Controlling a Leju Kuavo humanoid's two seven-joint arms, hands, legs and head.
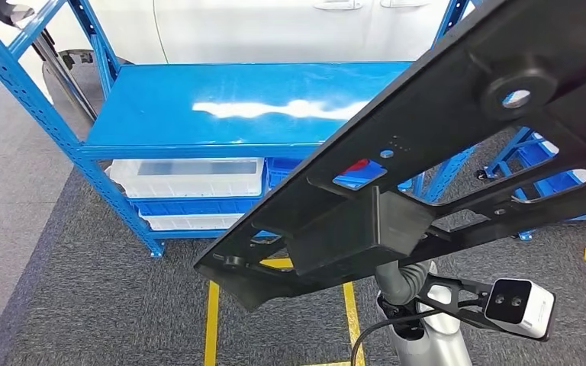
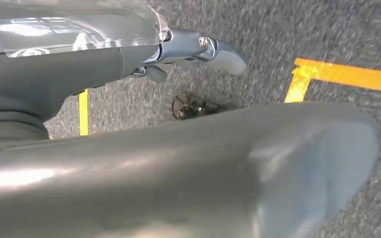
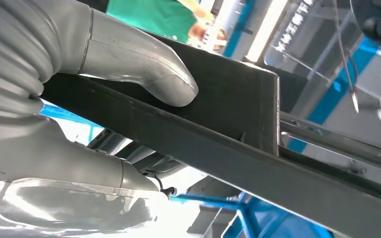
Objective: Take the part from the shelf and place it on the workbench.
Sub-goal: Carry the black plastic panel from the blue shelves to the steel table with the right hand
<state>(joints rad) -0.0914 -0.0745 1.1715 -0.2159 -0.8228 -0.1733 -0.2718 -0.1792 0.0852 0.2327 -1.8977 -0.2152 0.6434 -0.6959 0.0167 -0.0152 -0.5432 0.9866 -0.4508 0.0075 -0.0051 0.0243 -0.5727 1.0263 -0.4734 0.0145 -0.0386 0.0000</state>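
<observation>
The right hand [image 3: 79,99] grips the long black perforated part [image 1: 427,152], held tilted in front of the blue shelf [image 1: 236,107]. The left hand [image 2: 193,49] hangs over carpet, fingers open, holding nothing.

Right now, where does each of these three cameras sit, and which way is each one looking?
Head view: high on the body, looking forward and down at the blue metal shelf and the long black perforated plastic part; the silver right arm shows below.
Left wrist view: behind the left hand, facing the grey carpet floor with yellow tape lines.
Right wrist view: behind the right hand, which grips the black part.
Shared: head and right wrist views both show the black part.
</observation>
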